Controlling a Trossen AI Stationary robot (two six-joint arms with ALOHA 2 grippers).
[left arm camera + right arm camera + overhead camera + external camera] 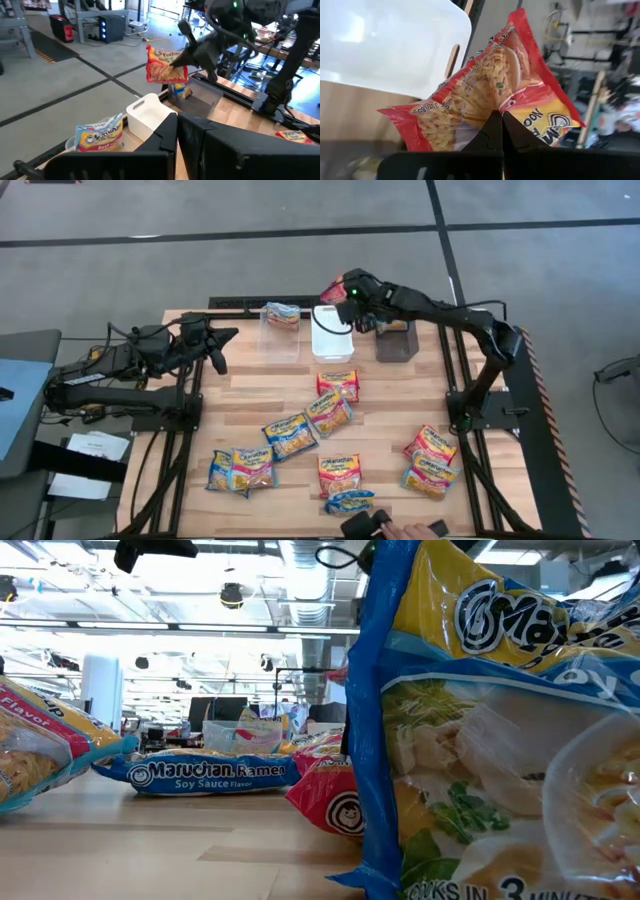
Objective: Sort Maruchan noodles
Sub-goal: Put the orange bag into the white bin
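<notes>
We are holding one red-edged noodle packet (485, 105) pinched between the closed fingers of our right gripper (501, 125), up in the air above the white bin (332, 332) at the far edge of the desk (400, 395). Our left gripper (218, 352) is waiting over the left far corner of the desk, its fingers closed on nothing.

We are counting three bins in a row: a clear bin (281, 330) on the left, the white one in the middle, and a grey bin (396, 340) on the right. One packet (282, 314) is already sitting in the clear bin, and the left wrist view shows another packet (180, 91) lying in the grey bin.

On the open desk we are counting nine more packets: two (333, 400) near the centre, overlapping, one more (291, 436) just left of them, two (240, 470) at the near left, touching, two (432, 462) at the near right, one stacked on the other, and two (340, 482) at the near middle, the blue one (350, 502) closest to the edge.
</notes>
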